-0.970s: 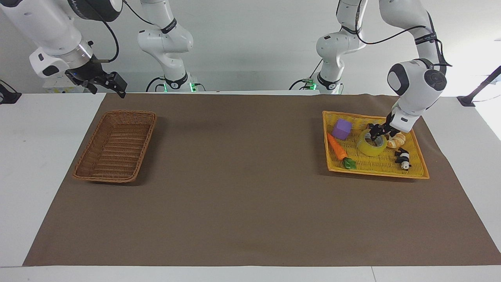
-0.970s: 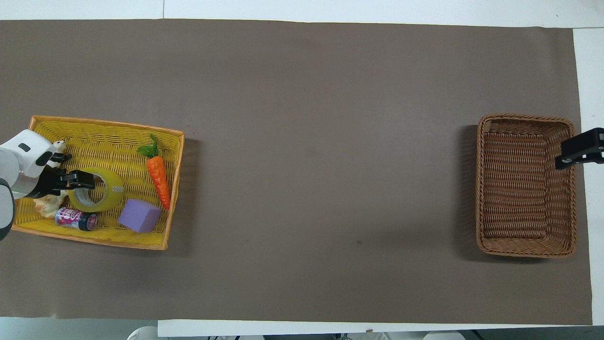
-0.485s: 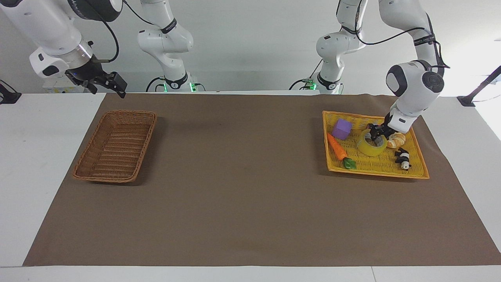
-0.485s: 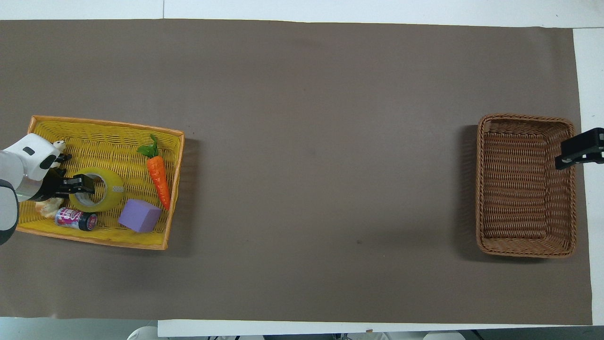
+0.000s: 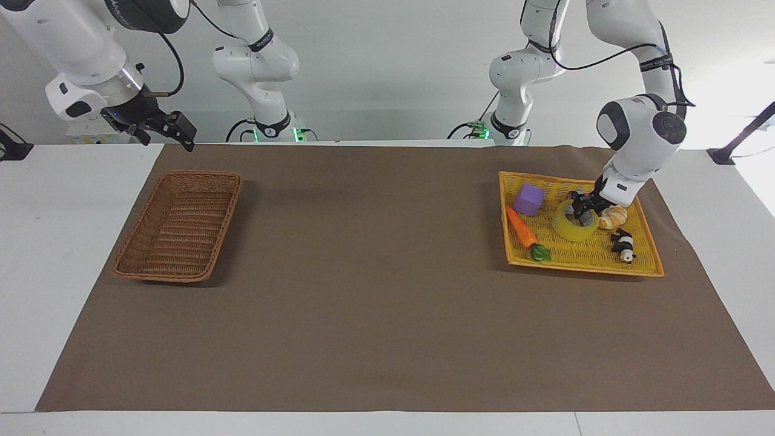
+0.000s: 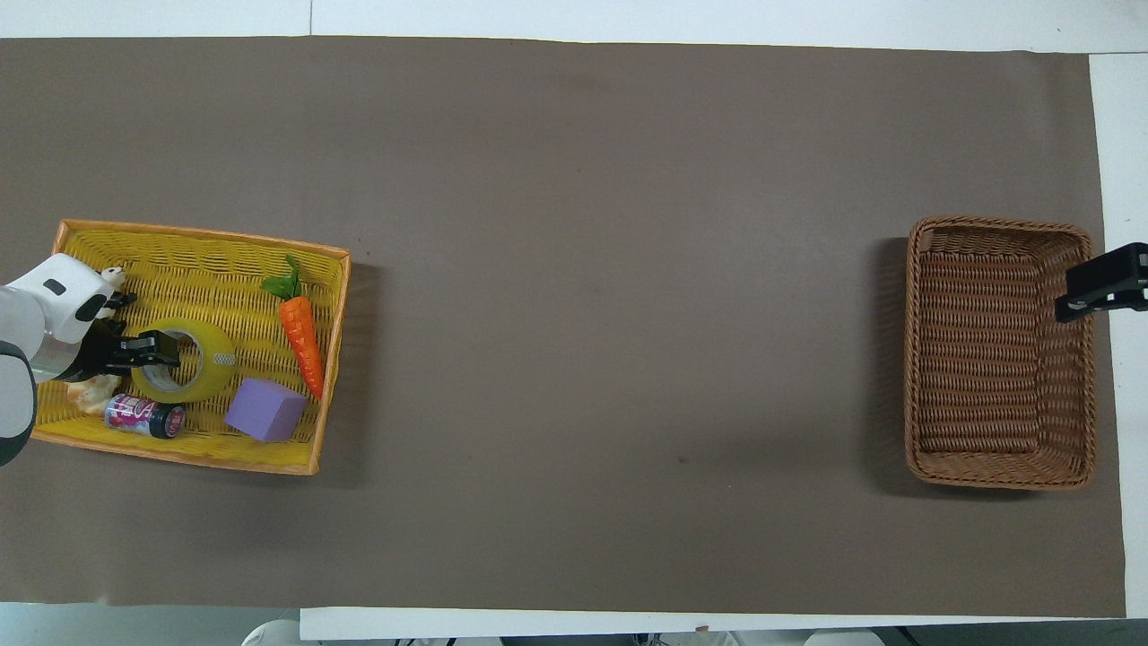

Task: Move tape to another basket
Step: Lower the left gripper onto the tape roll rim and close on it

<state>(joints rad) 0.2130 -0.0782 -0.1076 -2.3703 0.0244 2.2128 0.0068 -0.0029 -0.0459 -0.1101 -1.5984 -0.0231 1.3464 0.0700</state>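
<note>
The left gripper (image 5: 582,206) has partly closed over the last second and is still open around the wall of the tape (image 5: 573,224), one finger inside the pale core and the other outside, on the side nearest the croissant toy (image 5: 614,217). The jaws stand partly closed, not yet tight on the roll's wall, and the wrist has sunk slightly, while the tape appears to rest on the yellow tray (image 5: 642,267) and has not visibly shifted. Judgement: grasp under way, lift not yet begun. Around the roll in the tray lie a purple block (image 5: 530,199), a carrot (image 5: 522,227), a can (image 6: 143,416) and a small panda figure (image 5: 623,245). The wicker basket (image 5: 177,275) sits well apart at the right arm's end of the table. The right gripper (image 5: 158,127) waits open, up by that basket's corner.
</note>
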